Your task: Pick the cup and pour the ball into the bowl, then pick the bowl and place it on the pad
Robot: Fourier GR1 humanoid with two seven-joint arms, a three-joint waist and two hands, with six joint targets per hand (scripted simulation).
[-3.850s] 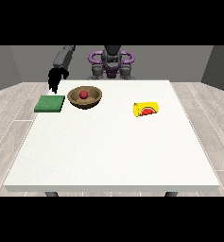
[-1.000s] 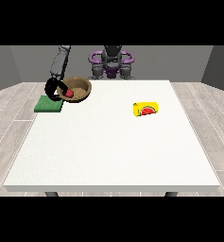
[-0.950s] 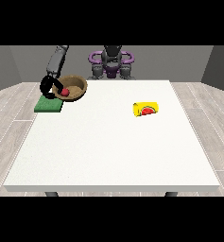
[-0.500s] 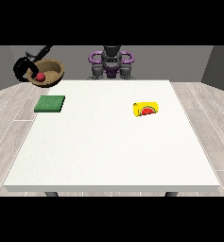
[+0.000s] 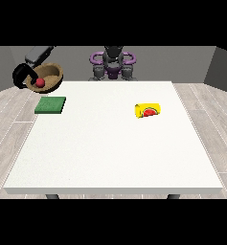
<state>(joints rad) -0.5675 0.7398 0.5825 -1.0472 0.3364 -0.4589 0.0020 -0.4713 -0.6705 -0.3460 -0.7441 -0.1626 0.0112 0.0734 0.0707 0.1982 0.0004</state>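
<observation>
Holding the wooden bowl [image 5: 47, 77] up in the air, the hand at the view's left [image 5: 22, 75] has its black fingers curled round the bowl's near rim, so the fingers are closed on the bowl. The bowl hangs beyond the worktop's [image 5: 115, 158] far left corner, out past its left edge and above the level of the surface, tilted so that its inside faces the camera. The red ball [image 5: 39, 82] lies inside the bowl, low against its wall, close to the curled fingers. The arm that bears this hand runs up and to the right from the bowl towards the robot [image 5: 113, 62], which stands behind the middle of the worktop's far edge.

The green pad [image 5: 51, 105] lies flat on the worktop near its far left corner, just inside the left edge, below the raised bowl and apart from it. The yellow cup [image 5: 148, 110] with a red watermelon picture lies on its side towards the worktop's far right part, well apart from the pad. Part of the other hand shows at the view's top right corner.
</observation>
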